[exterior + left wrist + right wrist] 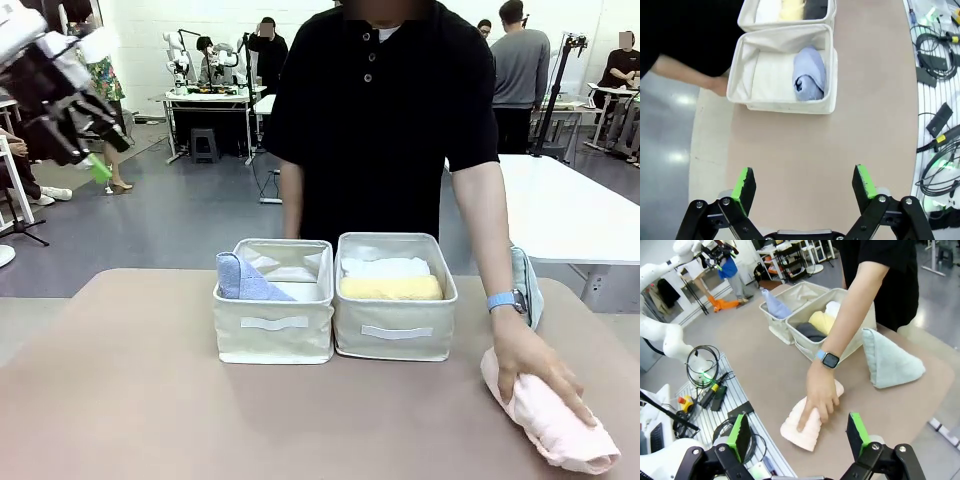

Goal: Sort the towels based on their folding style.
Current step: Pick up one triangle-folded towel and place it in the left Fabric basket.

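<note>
An open workshop hall with a grey floor and further work tables lies behind a tan, round-cornered surface point(130, 400), at whose far edge a person in a black shirt stands. At the far left of the front view the left claw point(105, 155) hangs high above the floor, clear of the surface. Its wrist view shows the left claw point(804, 182) with green pads spread wide and nothing between them, looking down at bare surface in front of the bins. Left of centre stands the left bin point(273, 330), cream fabric with a front handle. It holds the lavender-blue towel point(240, 280), a cone leaning against the bin's left wall. Touching it on the right is the right bin point(395, 335), which holds three rolls side by side: the white towel point(385, 267) farthest from the robot, the yellow towel point(390, 288) next, and the dark grey towel point(810, 331) nearest the robot. Just beside the right bin's outer wall the mint-green towel point(527, 285), a cone, rests on the surface, partly hidden behind the person's forearm. Near the right front corner the pink towel point(545, 420), a roll, lies on the surface with the person's hand point(535, 365) pressed flat on top. The right claw point(798, 432) hovers off to the side of this roll, pads spread apart, gripping nothing.
</note>
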You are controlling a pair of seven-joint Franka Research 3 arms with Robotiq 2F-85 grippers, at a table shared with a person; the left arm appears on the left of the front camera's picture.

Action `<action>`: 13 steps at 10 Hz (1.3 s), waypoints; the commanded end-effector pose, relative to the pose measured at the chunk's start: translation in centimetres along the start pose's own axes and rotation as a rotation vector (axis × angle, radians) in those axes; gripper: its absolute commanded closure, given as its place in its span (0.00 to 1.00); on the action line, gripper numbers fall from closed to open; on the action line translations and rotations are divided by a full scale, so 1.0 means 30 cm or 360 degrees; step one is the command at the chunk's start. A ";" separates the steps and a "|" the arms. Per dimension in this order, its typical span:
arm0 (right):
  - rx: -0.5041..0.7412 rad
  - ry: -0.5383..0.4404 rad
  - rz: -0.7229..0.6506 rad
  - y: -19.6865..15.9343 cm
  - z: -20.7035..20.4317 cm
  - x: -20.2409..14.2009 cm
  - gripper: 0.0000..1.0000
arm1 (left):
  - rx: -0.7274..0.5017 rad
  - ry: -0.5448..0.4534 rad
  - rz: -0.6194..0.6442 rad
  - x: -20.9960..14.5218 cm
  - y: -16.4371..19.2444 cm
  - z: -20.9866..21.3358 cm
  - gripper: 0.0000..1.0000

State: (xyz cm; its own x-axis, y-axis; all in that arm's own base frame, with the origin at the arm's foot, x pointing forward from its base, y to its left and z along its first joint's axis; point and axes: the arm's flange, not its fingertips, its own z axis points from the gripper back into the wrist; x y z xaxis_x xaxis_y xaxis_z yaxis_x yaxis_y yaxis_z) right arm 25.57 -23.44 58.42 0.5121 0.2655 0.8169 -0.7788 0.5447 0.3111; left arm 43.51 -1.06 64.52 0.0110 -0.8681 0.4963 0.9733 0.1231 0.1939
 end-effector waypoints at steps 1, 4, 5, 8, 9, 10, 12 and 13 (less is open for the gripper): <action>0.0012 -0.0026 -0.0003 0.004 0.000 0.007 0.00 | -0.0009 -0.0064 0.0095 -0.031 -0.010 -0.018 0.00; -0.0094 0.0156 0.0032 0.015 -0.039 0.065 0.00 | -0.0003 -0.0021 0.0060 -0.051 0.002 -0.002 0.00; -0.0139 0.0343 0.0057 0.025 -0.109 0.132 0.00 | -0.0003 -0.0021 0.0060 -0.051 0.002 -0.002 0.00; -0.0215 0.0632 0.0185 0.050 -0.330 0.261 0.00 | -0.0003 -0.0021 0.0060 -0.051 0.002 -0.002 0.00; -0.0211 0.0696 0.0201 0.056 -0.376 0.261 0.00 | -0.0003 -0.0021 0.0060 -0.051 0.002 -0.002 0.00; -0.0154 0.0716 0.0235 0.097 -0.325 0.233 0.00 | -0.0003 -0.0021 0.0060 -0.051 0.002 -0.002 0.00; -0.0158 0.0597 0.0266 0.167 -0.087 0.142 0.00 | -0.0003 -0.0021 0.0060 -0.051 0.002 -0.002 0.00; -0.0181 0.0552 0.0240 0.164 -0.034 0.110 0.00 | -0.0003 -0.0021 0.0060 -0.051 0.002 -0.002 0.00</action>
State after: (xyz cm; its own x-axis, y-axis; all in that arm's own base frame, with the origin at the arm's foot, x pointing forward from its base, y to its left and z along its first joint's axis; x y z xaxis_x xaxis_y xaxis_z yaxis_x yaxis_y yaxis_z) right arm 24.94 -17.50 61.88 0.5112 0.6107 0.6048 -0.8226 0.5515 0.1385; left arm 43.53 0.22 63.72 0.0619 -0.8559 0.5134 0.9733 0.1656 0.1588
